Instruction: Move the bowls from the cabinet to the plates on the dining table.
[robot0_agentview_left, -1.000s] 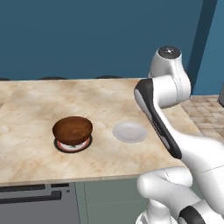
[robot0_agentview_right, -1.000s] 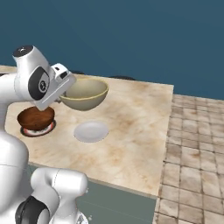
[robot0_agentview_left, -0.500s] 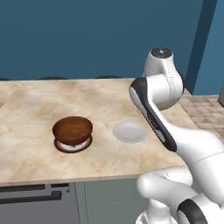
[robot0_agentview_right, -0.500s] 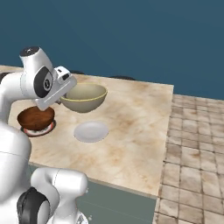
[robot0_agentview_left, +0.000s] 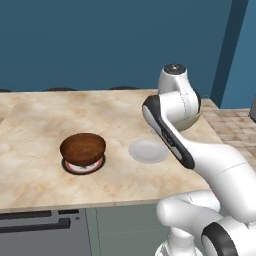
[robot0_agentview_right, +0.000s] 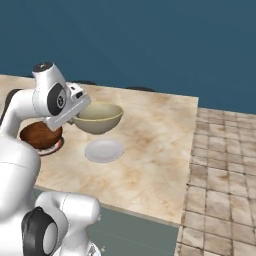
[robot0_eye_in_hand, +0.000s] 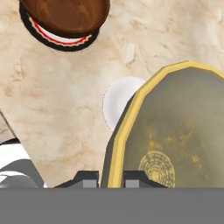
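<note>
Gripper (robot0_eye_in_hand: 110, 177) clamped on rim of olive bowl (robot0_agentview_right: 98, 118), carried above dining table (robot0_agentview_right: 150, 150) over the pale vacant plate (robot0_agentview_right: 104, 150); brown bowl (robot0_agentview_left: 83, 148) already seated on its plate (robot0_agentview_left: 82, 167); next step, likely: lower, centre, release

Marble dining table (robot0_agentview_left: 40, 135); two plates (robot0_agentview_left: 148, 151).

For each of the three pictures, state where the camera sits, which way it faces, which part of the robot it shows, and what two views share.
Left base view: behind-left, facing the beige marble dining table; white arm at right.
Right base view: behind-right, facing the table; the gripper shut on the pale olive bowl.
Hand view: on the hand, looking down; dark fingertips.
Shared: the brown wooden bowl on a red-rimmed plate, and a plain white disc.
</note>
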